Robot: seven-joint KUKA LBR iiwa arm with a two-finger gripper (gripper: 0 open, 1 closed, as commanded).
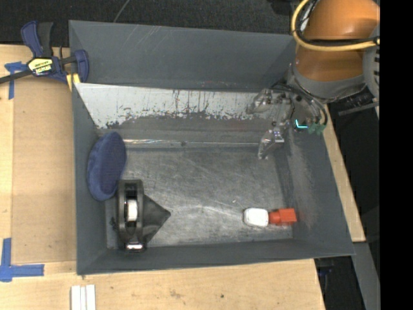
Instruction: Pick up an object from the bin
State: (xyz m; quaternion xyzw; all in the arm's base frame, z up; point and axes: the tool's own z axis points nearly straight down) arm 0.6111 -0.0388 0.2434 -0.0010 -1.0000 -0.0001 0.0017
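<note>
Walls of the grey metal bin [193,258] slope down to a scuffed, scratched floor, and the back wall carries dark streaks running down a paler band. Far left on that floor, leaning against the left wall, lies a blue oval pad [106,165], soft-looking and darker at its edges. Just beside its lower end, in the front left corner, sits a black holder [137,219] with a white roll-like part set in it; its wider black part points right, toward the middle of the floor. Toward the front right lies a small white block [256,217] with rounded corners. Touching its right side is a red block [282,217] of about the same size. The two lie in a row close to the front wall and near the right wall. Higher in the view, by the back right corner, hangs the gripper [272,136], a cluster of bright metal parts with a small green light beside it. It is over bare floor at the foot of the back wall, well apart from the white block and red block and farther still from the two things at the left. Whether the claw stands wide or narrow cannot be told from this angle. Over it, at the upper right, bulges the arm's orange cover [335,34], ringed by a yellow cable.
</note>
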